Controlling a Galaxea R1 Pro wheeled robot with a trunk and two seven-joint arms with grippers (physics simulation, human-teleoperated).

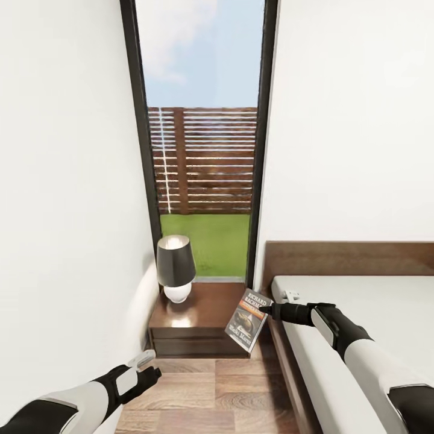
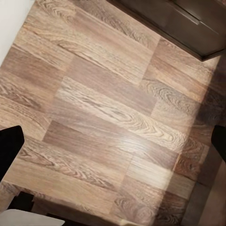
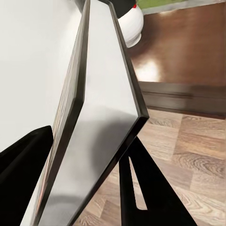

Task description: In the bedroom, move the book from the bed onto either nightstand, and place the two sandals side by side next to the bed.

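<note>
Book (image 1: 248, 320) first: from my head camera I see it pinched in my right gripper (image 1: 266, 311), held up in the air and tilted, over the gap between the nightstand (image 1: 199, 328) and the bed (image 1: 355, 313). Its cover faces me, with white letters on top and an orange band. The dark wood nightstand stands in the corner under the tall black-framed window (image 1: 202, 138), and a lamp (image 1: 175, 268) with a black shade and a round white base sits on it. The bed with its off-white mattress is on the right. My left gripper (image 1: 144, 364) hangs low over the wood floor (image 1: 211, 398), near the white wall; I cannot tell from here if it is open or closed. From my left wrist camera I see the wood-plank floor (image 2: 103, 117) and the corner of the nightstand (image 2: 188, 23). The two black fingers (image 2: 10, 146) sit far apart at the edges, so this gripper is open and holds nothing. From my right wrist camera the book (image 3: 89, 132) is very close, seen edge on, with black fingers (image 3: 141, 188) squeezing it from both sides. Behind it are the lamp's white base (image 3: 132, 23), the shiny nightstand top (image 3: 183, 52) and the floor (image 3: 197, 150).
</note>
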